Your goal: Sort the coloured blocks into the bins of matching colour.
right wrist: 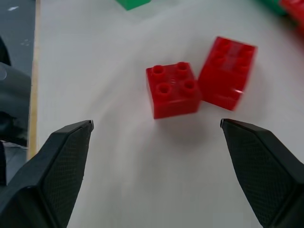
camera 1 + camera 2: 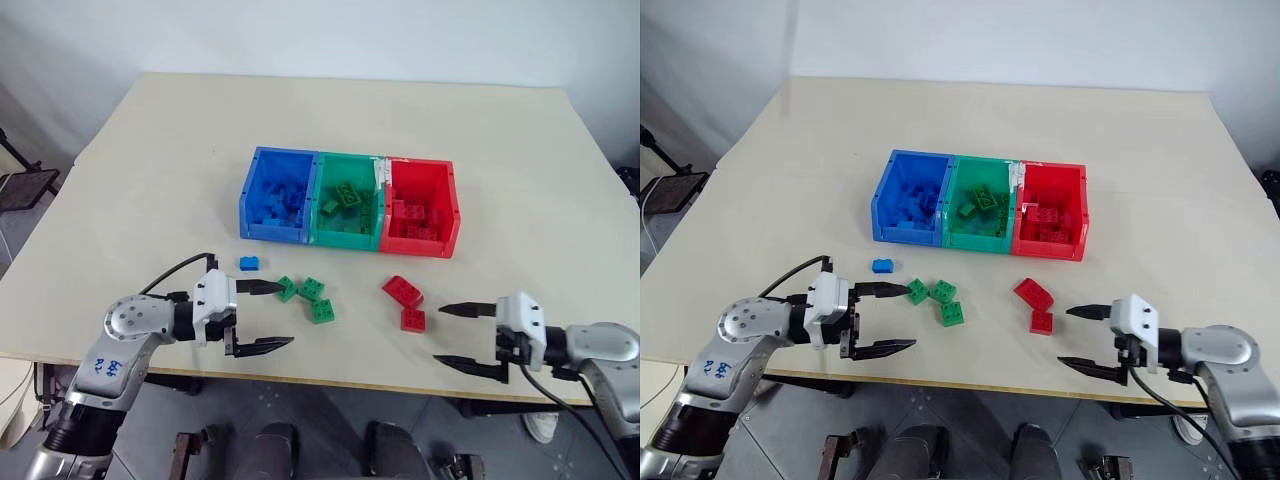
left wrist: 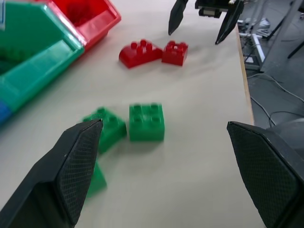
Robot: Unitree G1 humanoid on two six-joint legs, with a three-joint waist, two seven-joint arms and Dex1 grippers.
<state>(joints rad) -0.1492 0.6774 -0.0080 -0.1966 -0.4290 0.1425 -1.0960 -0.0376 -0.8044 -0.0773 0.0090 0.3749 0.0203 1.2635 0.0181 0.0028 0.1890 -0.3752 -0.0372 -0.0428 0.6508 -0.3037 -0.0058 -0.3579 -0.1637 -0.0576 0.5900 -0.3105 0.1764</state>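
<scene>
Three joined bins stand mid-table: blue, green, red, each holding several blocks of its own colour. Loose on the table in front lie a small blue block, three green blocks and two red blocks. My left gripper is open and points right, its far fingertip beside the leftmost green block. My right gripper is open and points left, just right of the square red block, which touches the oblong red one. Neither gripper holds anything.
The beige table has its front edge close under both grippers. A black stand sits off the table's left side. In the left wrist view the right gripper shows beyond the red blocks.
</scene>
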